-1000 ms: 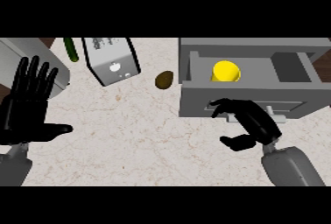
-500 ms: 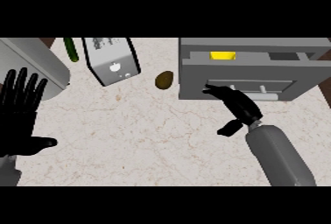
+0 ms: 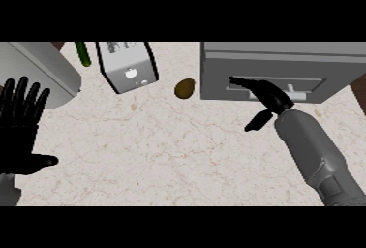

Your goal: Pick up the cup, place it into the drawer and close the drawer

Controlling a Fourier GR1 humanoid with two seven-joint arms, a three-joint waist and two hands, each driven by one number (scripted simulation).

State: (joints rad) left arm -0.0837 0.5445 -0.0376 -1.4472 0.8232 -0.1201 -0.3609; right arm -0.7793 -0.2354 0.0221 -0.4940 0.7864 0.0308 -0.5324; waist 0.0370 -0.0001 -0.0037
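Beige speckled stone is what the counter (image 3: 164, 150) looks like from the head view, and there's only that one view to go on. At the upper right sits the grey box-shaped drawer unit (image 3: 275, 63); its flat grey drawer front (image 3: 314, 87) sits flush with the unit, so the drawer looks closed. The cup isn't visible anywhere on the counter, so it's most likely inside the closed drawer, where it was before the drawer was pushed shut.

The black right hand (image 3: 268, 94) on its grey forearm (image 3: 314, 150) comes in from the lower right. Its straight fingers lie against the drawer front near the pale handle (image 3: 292, 88), thumb hanging down toward the counter, and it's grasping nothing.

The black left hand (image 3: 22, 126) is at the left edge, resting with fingers spread and pointing up, nothing in it.

Other stuff along the back: a white and black toaster-shaped appliance (image 3: 129, 65), a small brown egg-shaped potato (image 3: 185, 88) just right of it, a thin dark green cucumber-like thing (image 3: 83, 53) near the top edge, and a big grey rounded vessel (image 3: 39, 70) at the upper left.
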